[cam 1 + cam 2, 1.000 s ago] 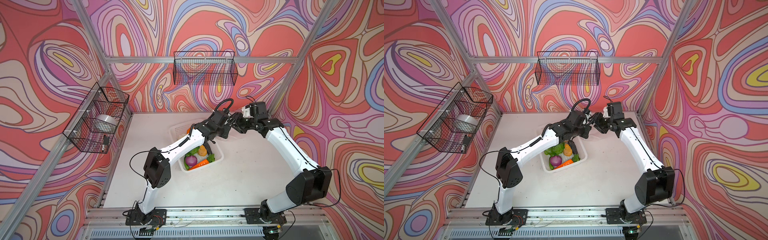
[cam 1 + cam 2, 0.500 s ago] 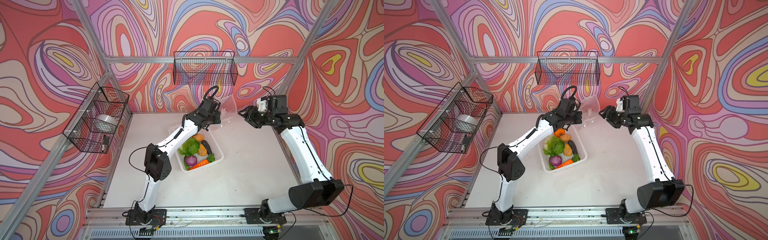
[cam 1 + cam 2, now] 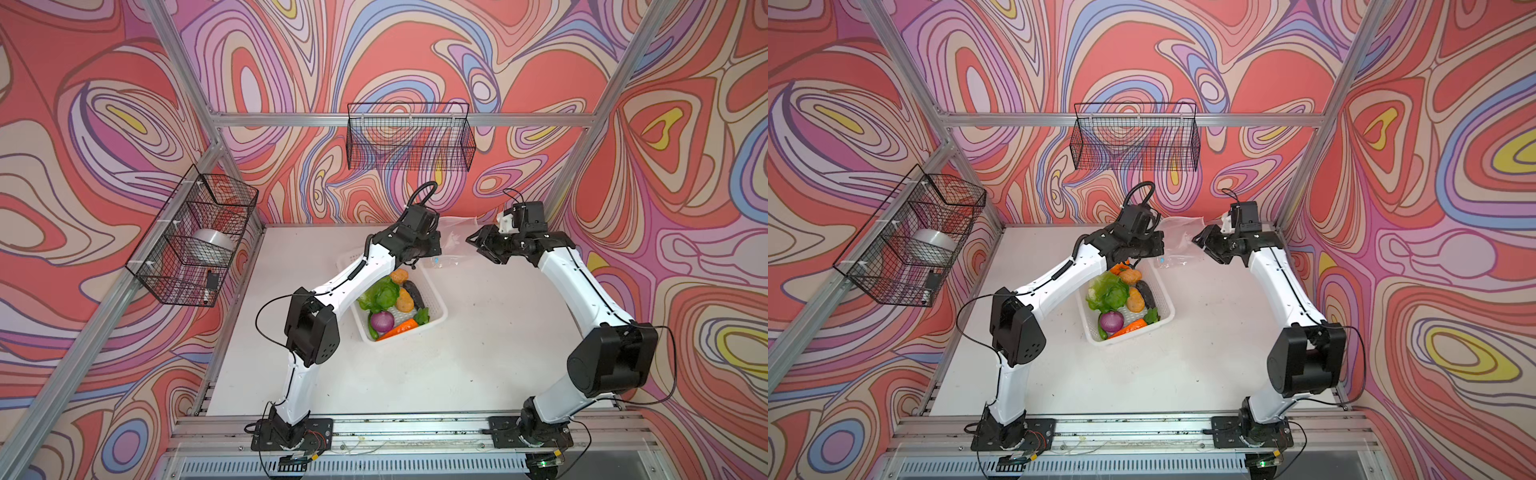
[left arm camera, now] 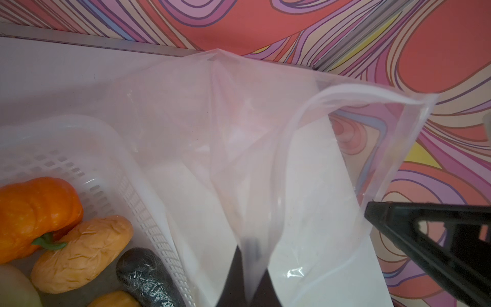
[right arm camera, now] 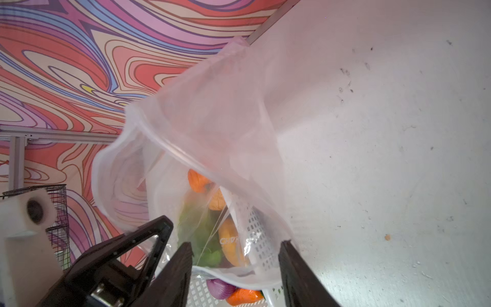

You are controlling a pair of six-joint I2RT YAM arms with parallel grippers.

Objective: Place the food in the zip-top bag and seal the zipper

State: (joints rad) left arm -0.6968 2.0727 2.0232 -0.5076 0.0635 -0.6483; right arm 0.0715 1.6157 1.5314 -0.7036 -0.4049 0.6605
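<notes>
Zip-top bag [image 4: 252, 146] mouth toward right arm [image 3: 569, 282]

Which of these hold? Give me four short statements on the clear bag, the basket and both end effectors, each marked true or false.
1. The left end effector is shut on the clear plastic zip-top bag. True.
2. The right end effector is clamped shut on the bag. False: its jaws stand apart, with the bag's edge between them.
3. The toy vegetables lie in the white perforated plastic basket. True.
4. The purple onion is inside the bag. False: it lies in the basket beside the orange carrot.
</notes>
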